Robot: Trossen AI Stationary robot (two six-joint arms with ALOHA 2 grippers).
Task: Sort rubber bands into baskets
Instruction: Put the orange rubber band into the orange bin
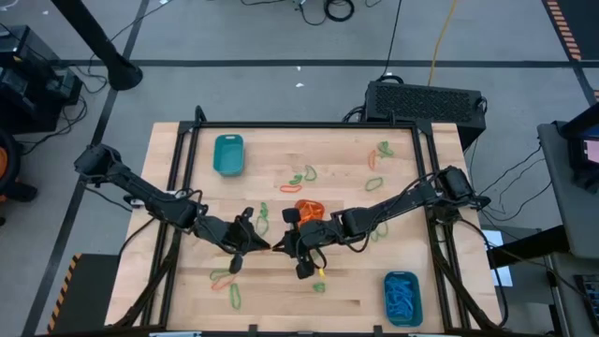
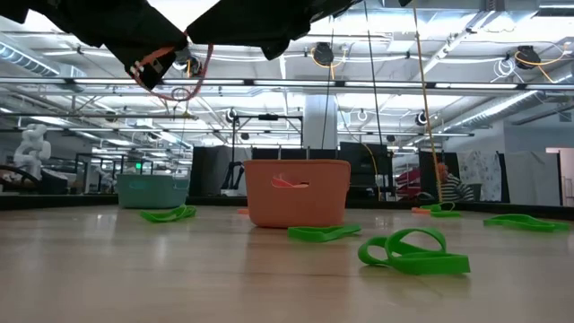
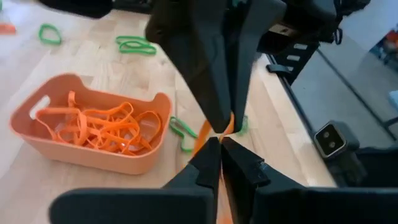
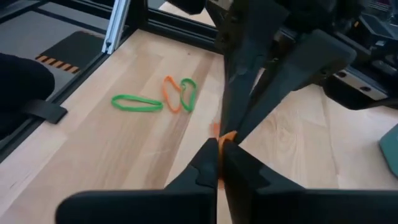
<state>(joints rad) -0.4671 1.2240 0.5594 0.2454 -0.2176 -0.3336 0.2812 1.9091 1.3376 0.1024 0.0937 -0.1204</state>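
Note:
My two grippers meet tip to tip above the table's middle, near the front: my left gripper (image 1: 265, 245) comes from the left and my right gripper (image 1: 282, 246) from the right. Both are shut on one orange rubber band (image 3: 228, 124), which shows as a loop hanging below the dark fingertips. The orange basket (image 1: 309, 211) stands just beyond them on its base, with several orange rubber bands (image 3: 93, 127) inside. Loose green rubber bands (image 3: 180, 130) lie flat on the wood beside it. My left gripper (image 3: 219, 144) pinches a short piece of the orange rubber band (image 3: 201, 142) between its two fingers. The fingers slant down from the table's left. The band is lifted clear of the table. My right gripper (image 4: 219, 148) pinches the same orange rubber band (image 4: 227, 135) between its two fingers, right beside the left gripper's fingertips. The fingers slant down from the table's right. Part of the band hangs free below the fingers.
A teal basket (image 1: 228, 154) stands at the far left. A blue basket (image 1: 402, 298), with blue rubber bands, stands at the near right corner. Green and orange rubber bands lie scattered at the far right (image 1: 378, 157), the near left (image 1: 225, 281) and the middle (image 1: 299, 176).

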